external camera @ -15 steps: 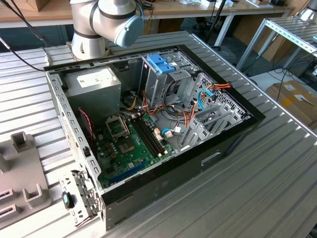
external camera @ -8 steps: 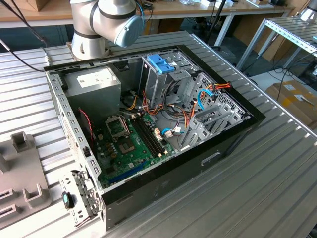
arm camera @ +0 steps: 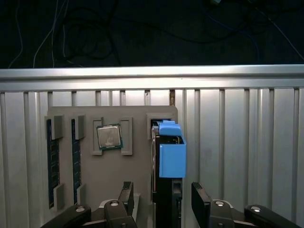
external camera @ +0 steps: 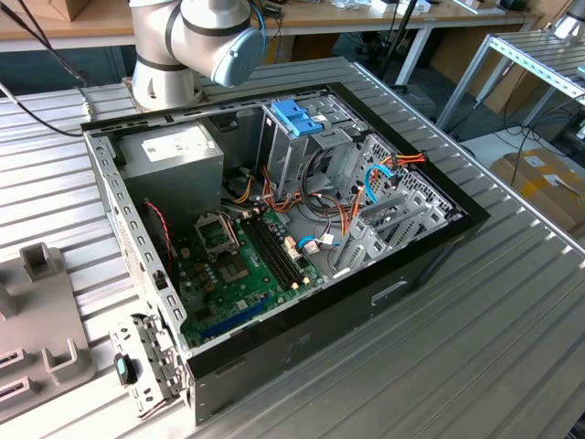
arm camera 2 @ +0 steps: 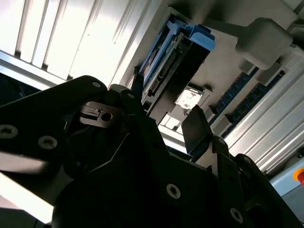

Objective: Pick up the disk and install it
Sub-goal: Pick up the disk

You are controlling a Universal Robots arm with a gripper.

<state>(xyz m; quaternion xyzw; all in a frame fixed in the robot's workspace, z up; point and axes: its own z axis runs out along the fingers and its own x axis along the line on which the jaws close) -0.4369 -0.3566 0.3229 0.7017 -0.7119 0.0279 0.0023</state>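
The disk (arm camera: 172, 152) stands on edge in a slot of a grey fixture plate (arm camera: 137, 166), with its light-blue carrier rail uppermost and its dark body below. In the first wrist view my gripper (arm camera: 162, 189) is open. One black finger (arm camera: 127, 194) stands on each side of the disk, and there is a gap between them and it. The second wrist view shows the same disk (arm camera 2: 183, 47) just beyond the gripper (arm camera 2: 164, 97), with connector pins along its edge.
The fixture plate also holds a processor chip (arm camera: 109, 137) and memory sticks (arm camera: 51, 156), and it lies on a ribbed aluminium table. The exterior view shows the open computer case (external camera: 274, 229) with a metal drive cage topped by a blue bracket (external camera: 297, 117), the motherboard (external camera: 238, 274) and the arm's base (external camera: 183, 46).
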